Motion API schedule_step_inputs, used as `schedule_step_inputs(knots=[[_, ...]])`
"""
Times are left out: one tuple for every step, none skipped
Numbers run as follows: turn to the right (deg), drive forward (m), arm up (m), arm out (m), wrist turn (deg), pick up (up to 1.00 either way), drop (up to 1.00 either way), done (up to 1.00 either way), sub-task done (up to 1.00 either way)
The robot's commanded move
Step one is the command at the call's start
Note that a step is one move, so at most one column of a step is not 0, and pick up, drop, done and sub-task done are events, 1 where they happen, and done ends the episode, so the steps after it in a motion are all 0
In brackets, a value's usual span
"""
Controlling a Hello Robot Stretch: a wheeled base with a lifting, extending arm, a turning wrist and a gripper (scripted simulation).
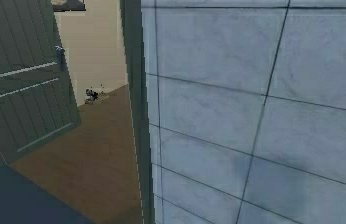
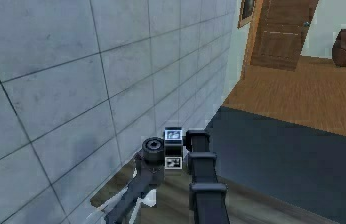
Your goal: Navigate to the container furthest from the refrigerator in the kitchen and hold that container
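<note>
You were facing the end of a grey tiled wall. In the forward view, a dark green door post stood against the wall's edge. Past the post a green panelled door stood open over a wooden floor. A small dark thing lay on that floor, well away from the wall and too small to name.

The arm side view ran along the same wall. The arm reached towards the wall, with its white marker squares near the wall's foot. The jaws lay just beside the wall, and their thin fingers slanted down along its base. Their tips merged with the grey there, so you could not tell whether the jaws held anything. A dark mat lay beside the wall, and a brown door stood beyond the wall's far end.
</note>
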Motion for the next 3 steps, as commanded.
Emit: schedule_step_inputs(knots=[[0.0, 0.00, 0.00, 0.00, 45.0, 0.00, 0.00, 0.00, 0.00], [0.0, 0.00, 0.00, 0.00, 45.0, 0.00, 0.00, 0.00, 0.00], [0.0, 0.00, 0.00, 0.00, 33.0, 0.00, 0.00, 0.00, 0.00]])
